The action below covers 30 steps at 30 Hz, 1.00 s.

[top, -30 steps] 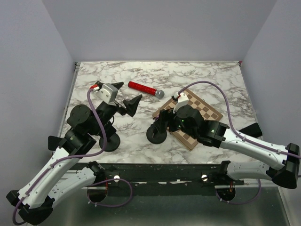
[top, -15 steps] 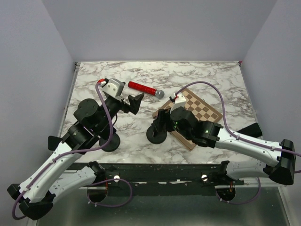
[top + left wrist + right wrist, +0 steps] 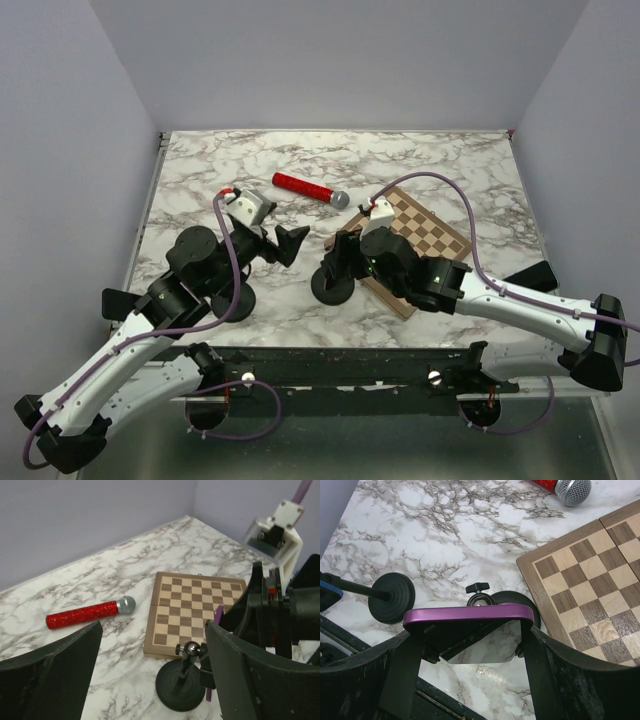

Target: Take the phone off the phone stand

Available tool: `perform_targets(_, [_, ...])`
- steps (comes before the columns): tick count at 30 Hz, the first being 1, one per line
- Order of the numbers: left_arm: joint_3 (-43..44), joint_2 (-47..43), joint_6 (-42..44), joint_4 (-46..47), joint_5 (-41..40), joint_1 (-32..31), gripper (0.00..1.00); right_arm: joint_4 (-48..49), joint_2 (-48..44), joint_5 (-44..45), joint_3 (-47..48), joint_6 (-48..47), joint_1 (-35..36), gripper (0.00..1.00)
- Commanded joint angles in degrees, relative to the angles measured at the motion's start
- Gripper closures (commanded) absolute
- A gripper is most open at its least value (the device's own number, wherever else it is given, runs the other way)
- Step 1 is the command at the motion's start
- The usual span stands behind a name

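The purple phone (image 3: pixel 467 614) stands on edge against the ball head of the black phone stand (image 3: pixel 479 600). My right gripper (image 3: pixel 470 640) is shut on the phone, one finger on each side. In the top view the right gripper (image 3: pixel 345 255) is over the stand's round base (image 3: pixel 332 288). My left gripper (image 3: pixel 290 240) is open and empty, just left of the stand. In the left wrist view the stand (image 3: pixel 185 680) shows between the open left gripper's (image 3: pixel 154 626) fingers, with a purple edge of the phone (image 3: pixel 218 614) behind it.
A red microphone (image 3: pixel 310 189) lies behind the stand. A chessboard (image 3: pixel 425 235) lies to its right, under my right arm. A second black round base (image 3: pixel 232 300) sits by the left arm. A dark object (image 3: pixel 535 275) lies at the right edge.
My left gripper has moved down. My right gripper has closed on the phone and shifted only slightly.
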Motion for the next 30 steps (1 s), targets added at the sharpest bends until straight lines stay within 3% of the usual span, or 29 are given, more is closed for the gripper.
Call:
perform_targets(1, [-6.85,-2.74,-0.46,1.21,8.95,-0.5,0.18,0.03,1.08,1.84,0.91,-0.58,-0.07,0.94])
perform_targets(5, [-9.51,-2.03,1.41,2.27,5.82,-4.83,0.34,-0.55,0.45,2.06,0.73,0.55,-0.08,0.99])
perform_targets(10, [-10.21,1.12,2.24,2.0,0.48,-11.95,0.49,-1.11,-0.05,1.71,1.41,0.68,-0.09,0.99])
perform_targets(20, [-11.89,5.3,-5.04,2.37,-7.26,-17.16,0.51,-1.85,0.81,-0.39,3.51,-0.03,-0.09,0.99])
perform_targets(28, [-13.98,6.08,-8.92,3.3,-10.42,-20.81,0.34,-2.63,0.91,-0.15,4.78,0.01,-0.01,0.99])
perform_targets(30, [-13.74,6.81,-9.71,3.18,-10.23,-20.83,0.38,-2.09,0.77,-0.21,4.28,-0.11,-0.04,0.99])
